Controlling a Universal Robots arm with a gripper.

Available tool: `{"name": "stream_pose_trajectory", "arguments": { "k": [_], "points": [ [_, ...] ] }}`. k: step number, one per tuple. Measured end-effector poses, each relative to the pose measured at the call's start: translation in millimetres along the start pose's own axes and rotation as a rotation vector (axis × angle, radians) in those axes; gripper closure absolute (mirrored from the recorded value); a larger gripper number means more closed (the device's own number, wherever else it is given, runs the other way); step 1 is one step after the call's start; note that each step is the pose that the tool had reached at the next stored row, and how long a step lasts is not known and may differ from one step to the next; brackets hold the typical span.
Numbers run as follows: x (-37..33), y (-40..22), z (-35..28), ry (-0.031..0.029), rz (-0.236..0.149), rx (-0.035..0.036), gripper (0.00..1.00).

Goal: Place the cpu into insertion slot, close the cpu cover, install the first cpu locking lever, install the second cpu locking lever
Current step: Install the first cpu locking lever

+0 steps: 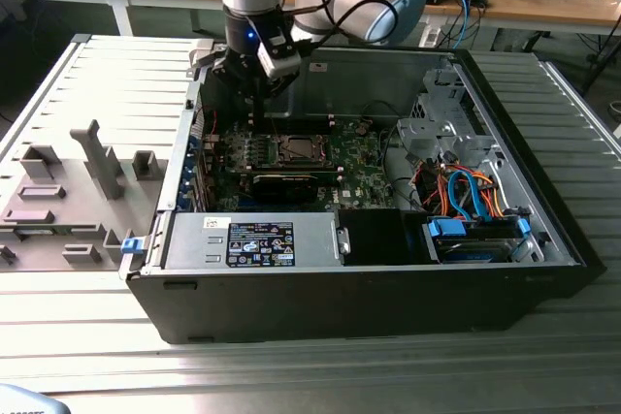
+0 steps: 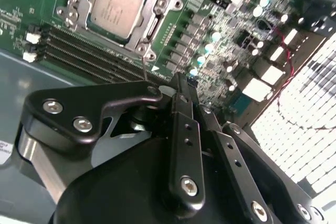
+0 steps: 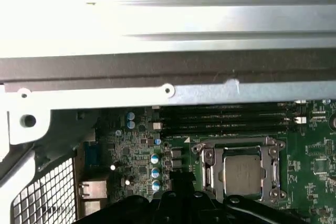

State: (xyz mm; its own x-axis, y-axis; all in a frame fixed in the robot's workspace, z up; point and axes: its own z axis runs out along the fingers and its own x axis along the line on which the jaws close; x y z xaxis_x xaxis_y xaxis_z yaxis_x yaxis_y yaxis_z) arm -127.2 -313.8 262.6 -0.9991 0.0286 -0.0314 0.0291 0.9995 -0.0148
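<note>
The cpu (image 2: 116,4) (image 3: 242,173) lies flat in the insertion slot (image 1: 299,149) on the green motherboard, silver top showing. Over its edges lies the cpu cover (image 2: 153,23) (image 3: 273,152), a silver frame that is down flat. A thin wire lever (image 2: 144,66) rises from the socket's corner towards my fingertips, and its end is hidden behind the gripper's linkage. My gripper (image 1: 254,94) (image 2: 188,95) (image 3: 181,179) hangs inside the open computer case, beside the socket on the exterior view's left, above the board. Its black fingers (image 2: 178,129) are drawn together.
Black memory slots (image 2: 89,56) (image 3: 226,121) run along the socket. The case's metal wall (image 3: 173,92) stands close behind the gripper. A power supply (image 1: 254,239), a drive cage (image 1: 437,133) and coloured cables (image 1: 466,196) share the case. A grey fixture block (image 1: 68,191) sits outside, at the exterior view's left.
</note>
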Motion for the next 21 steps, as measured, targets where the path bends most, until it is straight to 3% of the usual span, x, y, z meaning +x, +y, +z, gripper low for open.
{"name": "stream_pose_trajectory", "arguments": {
  "k": [4, 10, 21],
  "points": [
    [0.1, 4.8, -0.1, 0.0003, -0.004, -0.0093, 0.89],
    [-3.4, 11.2, 0.0, 0.0003, -0.008, -0.0095, 0.89],
    [-9.0, 12.3, 0.2, 0.0004, -0.011, -0.0099, 0.89]
  ]
}}
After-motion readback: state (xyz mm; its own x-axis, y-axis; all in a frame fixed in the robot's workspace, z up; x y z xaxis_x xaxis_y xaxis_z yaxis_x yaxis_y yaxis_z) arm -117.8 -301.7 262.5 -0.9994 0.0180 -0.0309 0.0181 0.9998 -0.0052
